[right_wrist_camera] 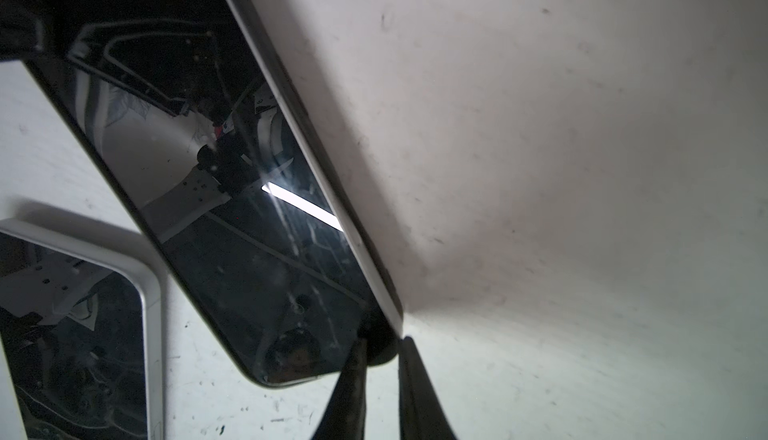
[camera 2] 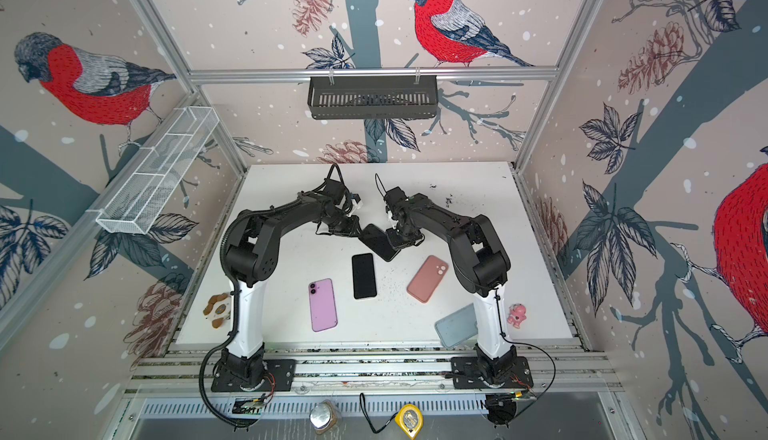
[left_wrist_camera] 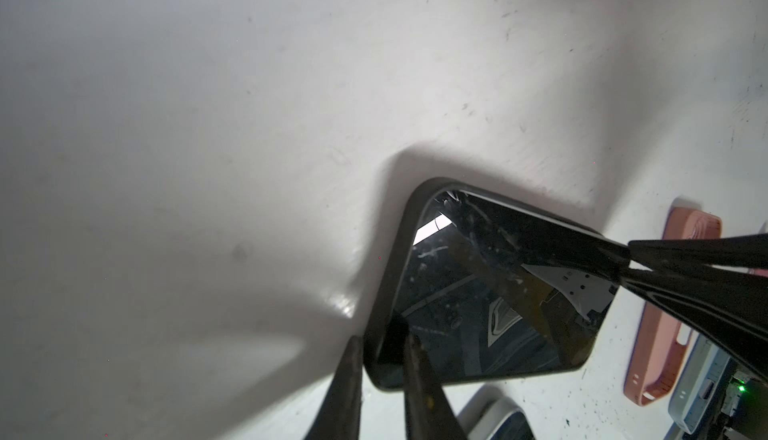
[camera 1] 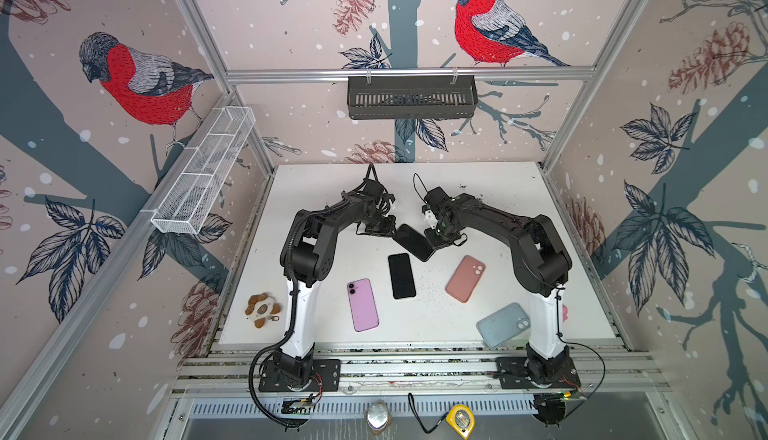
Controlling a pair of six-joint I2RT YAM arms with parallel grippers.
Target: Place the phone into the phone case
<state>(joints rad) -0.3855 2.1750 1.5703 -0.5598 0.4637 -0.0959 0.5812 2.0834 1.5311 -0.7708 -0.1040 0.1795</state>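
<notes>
So the left hand (left_wrist_camera: 382, 340) is clamping the black case (left_wrist_camera: 392, 259) corner, right hand (right_wrist_camera: 384, 344) is pinching the black phone (left_wrist_camera: 478, 313), tilted over the desk (camera 1: 332, 193) middle; looking partly seated, one edge needing pressing.

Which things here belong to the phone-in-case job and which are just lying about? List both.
Job: held phone, black case round it, left gripper, right gripper, both shut on the case.

Lying about: dark phone, purple phone, pink case, blue case, plush toy, pink figure, tape measure.
</notes>
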